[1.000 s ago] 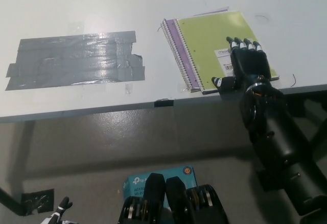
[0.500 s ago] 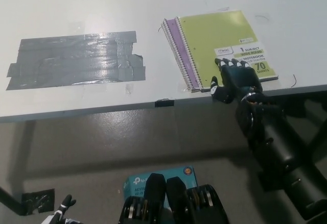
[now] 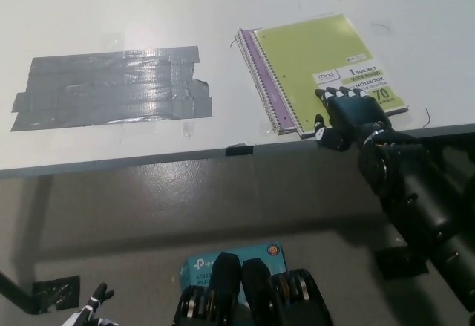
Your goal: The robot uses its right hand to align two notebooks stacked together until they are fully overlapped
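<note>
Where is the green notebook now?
Head view, right side: the green notebook lies on a purple notebook near the table's front edge, with the right hand on its near corner.

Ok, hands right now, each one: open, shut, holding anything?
Right hand: open, fingers spread, lying on the near edge of the green notebook, gripping nothing.
Left hand: only a sliver shows at the bottom left; cannot be told.

1. The white table (image 3: pixel 111 14) is brightly and evenly lit.
2. Glare shines on the grey tape patch (image 3: pixel 111 88).
3. The floor below is dim and in shadow.
4. The picture is quite sharp.
</note>
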Controlling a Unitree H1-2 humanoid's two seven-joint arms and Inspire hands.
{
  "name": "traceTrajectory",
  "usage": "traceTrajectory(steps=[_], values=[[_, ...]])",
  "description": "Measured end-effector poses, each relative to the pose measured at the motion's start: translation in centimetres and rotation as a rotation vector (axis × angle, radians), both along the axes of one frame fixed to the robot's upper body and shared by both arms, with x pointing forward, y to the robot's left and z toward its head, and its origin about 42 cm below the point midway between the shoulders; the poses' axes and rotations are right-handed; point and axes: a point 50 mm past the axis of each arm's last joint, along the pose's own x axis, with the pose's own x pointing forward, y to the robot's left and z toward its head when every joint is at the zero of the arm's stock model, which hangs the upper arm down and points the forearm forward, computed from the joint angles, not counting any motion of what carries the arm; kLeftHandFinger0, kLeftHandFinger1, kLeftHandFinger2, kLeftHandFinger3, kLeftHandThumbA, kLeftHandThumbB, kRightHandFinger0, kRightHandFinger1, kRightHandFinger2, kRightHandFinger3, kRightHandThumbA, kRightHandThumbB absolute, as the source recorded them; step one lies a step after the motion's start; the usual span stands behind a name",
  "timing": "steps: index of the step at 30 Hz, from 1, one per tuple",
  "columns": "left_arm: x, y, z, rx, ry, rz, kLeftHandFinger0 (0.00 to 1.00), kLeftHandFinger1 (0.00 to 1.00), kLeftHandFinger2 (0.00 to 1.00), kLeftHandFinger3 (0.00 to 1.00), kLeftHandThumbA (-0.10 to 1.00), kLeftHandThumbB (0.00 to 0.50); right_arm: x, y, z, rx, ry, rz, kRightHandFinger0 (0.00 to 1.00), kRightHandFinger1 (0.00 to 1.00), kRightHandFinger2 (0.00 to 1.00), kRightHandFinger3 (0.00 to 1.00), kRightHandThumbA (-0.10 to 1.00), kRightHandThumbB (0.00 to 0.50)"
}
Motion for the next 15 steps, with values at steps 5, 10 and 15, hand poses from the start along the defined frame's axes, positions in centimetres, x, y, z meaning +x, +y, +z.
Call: traceTrajectory(steps=[5, 10, 15], values=[[-0.01, -0.09, -0.03, -0.002, 0.002, -0.005, 0.4, 0.42, 0.45, 1.0, 1.0, 0.5, -0.09, 0.11, -0.11, -0.002, 0.004, 0.018, 1.0, 1.0, 1.0, 1.0, 1.0, 0.5], [-0.01, -0.12, -0.04, -0.003, 0.002, -0.007, 0.42, 0.42, 0.44, 1.0, 1.0, 0.5, -0.06, 0.47, -0.03, -0.014, 0.003, 0.03, 1.0, 1.0, 1.0, 1.0, 1.0, 0.499], [0.02, -0.16, -0.02, -0.003, 0.002, -0.009, 0.38, 0.43, 0.47, 1.0, 1.0, 0.5, 0.05, 1.0, 0.1, -0.023, 0.002, 0.034, 1.0, 1.0, 1.0, 1.0, 1.0, 0.497]])
